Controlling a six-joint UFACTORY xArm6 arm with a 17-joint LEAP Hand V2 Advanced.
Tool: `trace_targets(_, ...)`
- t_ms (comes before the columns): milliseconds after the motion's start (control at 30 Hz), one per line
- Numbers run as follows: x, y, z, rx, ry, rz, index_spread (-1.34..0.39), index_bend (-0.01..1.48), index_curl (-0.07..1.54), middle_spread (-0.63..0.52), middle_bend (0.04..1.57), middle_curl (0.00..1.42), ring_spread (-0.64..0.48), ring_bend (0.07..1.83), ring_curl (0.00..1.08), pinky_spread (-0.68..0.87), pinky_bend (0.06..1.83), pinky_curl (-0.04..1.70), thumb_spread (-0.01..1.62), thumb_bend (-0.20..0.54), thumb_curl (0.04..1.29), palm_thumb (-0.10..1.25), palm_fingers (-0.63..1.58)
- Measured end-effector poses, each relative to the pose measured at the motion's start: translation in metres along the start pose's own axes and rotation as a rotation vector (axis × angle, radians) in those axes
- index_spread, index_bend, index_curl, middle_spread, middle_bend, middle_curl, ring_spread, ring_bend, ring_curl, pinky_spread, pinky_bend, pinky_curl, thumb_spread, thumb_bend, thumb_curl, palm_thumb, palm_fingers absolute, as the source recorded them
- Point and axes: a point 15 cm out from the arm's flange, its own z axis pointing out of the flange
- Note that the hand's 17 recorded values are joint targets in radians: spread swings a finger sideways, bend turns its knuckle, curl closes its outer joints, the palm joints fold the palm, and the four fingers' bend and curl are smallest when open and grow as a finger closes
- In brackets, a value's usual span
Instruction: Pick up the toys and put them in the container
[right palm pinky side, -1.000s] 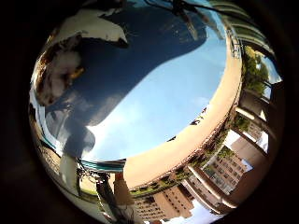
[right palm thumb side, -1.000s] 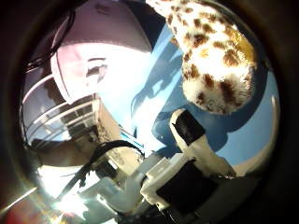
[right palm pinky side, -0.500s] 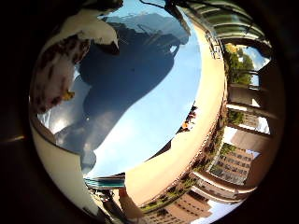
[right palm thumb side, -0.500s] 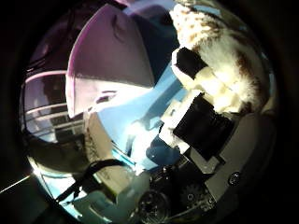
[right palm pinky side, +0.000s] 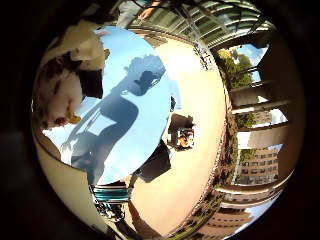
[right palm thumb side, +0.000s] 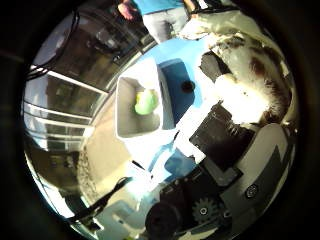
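In the thumb side palm view my hand (right palm thumb side: 222, 128) is shut on a spotted white and brown plush toy (right palm thumb side: 252, 72), held close to the palm with curled black and white fingers (right palm thumb side: 212, 66) round it. The white container (right palm thumb side: 133, 112) stands well below on the blue table (right palm thumb side: 176, 72), with a green toy (right palm thumb side: 147, 101) inside it. The little finger side palm view shows the same plush toy (right palm pinky side: 58, 92) at the edge, a black finger (right palm pinky side: 92, 80) against it, and the hand's shadow on the blue table (right palm pinky side: 140, 120).
A small dark object (right palm thumb side: 187, 87) lies on the blue table beside the container. A tan floor (right palm pinky side: 205, 110) surrounds the table, with a dark stand (right palm pinky side: 182, 135) on it. Railings and buildings lie beyond.
The views have pulled far back from the table: the hand has risen with the plush toy in it. The container now looks small and far below, and the fingers have closed tighter round the toy.
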Motion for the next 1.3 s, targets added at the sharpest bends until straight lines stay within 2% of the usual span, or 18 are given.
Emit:
trace_targets(67, -0.015, -0.007, -0.007, 0.012, -0.015, -0.017, -0.64, 0.79, 0.23, -0.18, 1.22, 0.97, -0.1, 1.46, 0.75, 0.19, 1.5, 0.77, 1.11, -0.006, 0.66, 0.99, 0.89)
trace_targets(100, -0.059, -0.026, -0.012, 0.025, -0.053, -0.061, -0.7, 0.84, 0.25, -0.18, 1.25, 0.99, -0.11, 1.49, 0.77, 0.17, 1.53, 0.81, 1.11, -0.013, 0.68, 0.98, 0.85)
trace_targets(200, -0.111, -0.042, -0.007, 0.023, -0.093, -0.105, -0.74, 0.88, 0.27, -0.19, 1.28, 1.01, -0.11, 1.51, 0.78, 0.15, 1.56, 0.83, 1.11, -0.014, 0.69, 0.98, 0.83)
trace_targets(367, -0.185, -0.063, 0.05, -0.074, -0.159, -0.141, -0.79, 0.93, 0.31, -0.19, 1.3, 1.03, -0.12, 1.54, 0.8, 0.14, 1.59, 0.86, 1.11, -0.02, 0.71, 0.97, 0.78)
trace_targets(567, -0.235, -0.081, 0.134, -0.172, -0.182, -0.134, -0.8, 1.0, 0.38, -0.19, 1.31, 1.03, -0.1, 1.55, 0.79, 0.13, 1.56, 0.88, 1.14, -0.034, 0.69, 0.85, 0.75)
trace_targets(633, -0.245, -0.078, 0.156, -0.216, -0.183, -0.131, -0.72, 1.0, 0.42, -0.17, 1.22, 0.96, -0.05, 1.44, 0.73, 0.17, 1.49, 0.84, 1.15, -0.038, 0.66, 0.82, 0.78)
trace_targets(667, -0.248, -0.076, 0.166, -0.236, -0.181, -0.136, -0.67, 0.99, 0.43, -0.15, 1.15, 0.92, -0.03, 1.39, 0.71, 0.2, 1.44, 0.82, 1.15, -0.04, 0.65, 0.8, 0.72)
trace_targets(700, -0.253, -0.073, 0.175, -0.259, -0.179, -0.148, -0.55, 0.87, 0.43, -0.15, 0.98, 0.86, 0.01, 1.34, 0.7, 0.23, 1.46, 0.83, 1.16, -0.04, 0.63, 0.77, 0.39)
trace_targets(733, -0.258, -0.069, 0.182, -0.282, -0.179, -0.157, -0.51, 0.82, 0.42, -0.13, 0.89, 0.83, 0.04, 1.3, 0.68, 0.25, 1.45, 0.82, 1.15, -0.044, 0.62, 0.76, 0.21)
trace_targets(767, -0.261, -0.064, 0.189, -0.305, -0.18, -0.163, -0.44, 0.78, 0.42, -0.09, 0.72, 0.74, 0.11, 1.18, 0.64, 0.29, 1.38, 0.8, 1.15, -0.04, 0.6, 0.74, -0.06)
trace_targets(833, -0.262, -0.06, 0.196, -0.331, -0.182, -0.173, -0.42, 0.74, 0.39, -0.07, 0.63, 0.68, 0.15, 1.07, 0.57, 0.32, 1.32, 0.75, 1.15, -0.036, 0.59, 0.74, -0.14)
trace_targets(900, -0.263, -0.057, 0.203, -0.348, -0.184, -0.183, -0.4, 0.63, 0.33, -0.01, 0.44, 0.56, 0.22, 0.86, 0.45, 0.38, 1.19, 0.66, 1.15, -0.034, 0.56, 0.72, -0.18)
trace_targets(1000, -0.262, -0.058, 0.204, -0.344, -0.185, -0.189, -0.41, 0.49, 0.29, 0.02, 0.31, 0.48, 0.28, 0.73, 0.37, 0.42, 1.1, 0.59, 1.15, -0.029, 0.53, 0.72, -0.14)
trace_targets(1200, -0.25, -0.063, 0.178, -0.298, -0.182, -0.18, -0.41, 0.3, 0.26, 0.05, 0.18, 0.41, 0.31, 0.6, 0.32, 0.48, 0.98, 0.5, 1.15, -0.026, 0.5, 0.71, -0.04)
trace_targets(1300, -0.234, -0.063, 0.152, -0.262, -0.179, -0.178, -0.41, 0.28, 0.26, 0.05, 0.17, 0.39, 0.32, 0.58, 0.31, 0.49, 0.95, 0.48, 1.15, -0.026, 0.49, 0.72, -0.01)
